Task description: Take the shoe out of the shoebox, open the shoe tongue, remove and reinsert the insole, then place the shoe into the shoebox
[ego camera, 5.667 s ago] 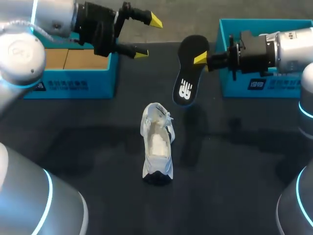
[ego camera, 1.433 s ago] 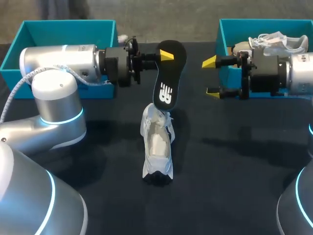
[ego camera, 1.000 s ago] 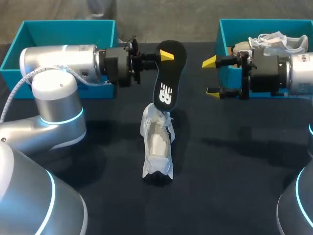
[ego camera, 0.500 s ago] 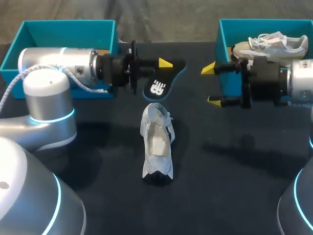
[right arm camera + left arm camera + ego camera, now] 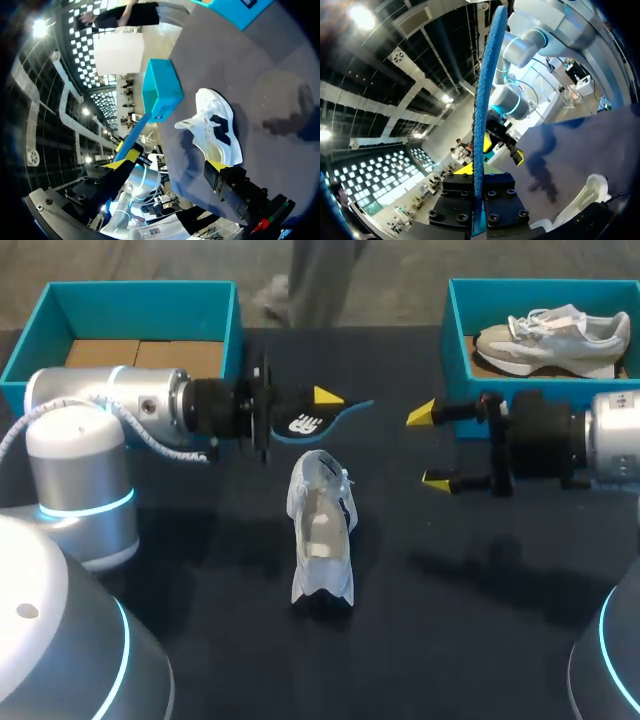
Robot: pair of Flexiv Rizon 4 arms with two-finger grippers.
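L gripper clamps insole (nr shoe).

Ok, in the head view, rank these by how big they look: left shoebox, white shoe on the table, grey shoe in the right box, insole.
1. left shoebox
2. white shoe and grey shoe: too alike to rank
3. insole, foreshortened and partly hidden

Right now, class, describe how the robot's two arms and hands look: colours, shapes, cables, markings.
The left arm and right arm are silver cylinders with rounded joints and glowing cyan rings. A white cable loops beside the left one. Past black wrists, the left hand and right hand are black, two-fingered, with yellow wedge tips.
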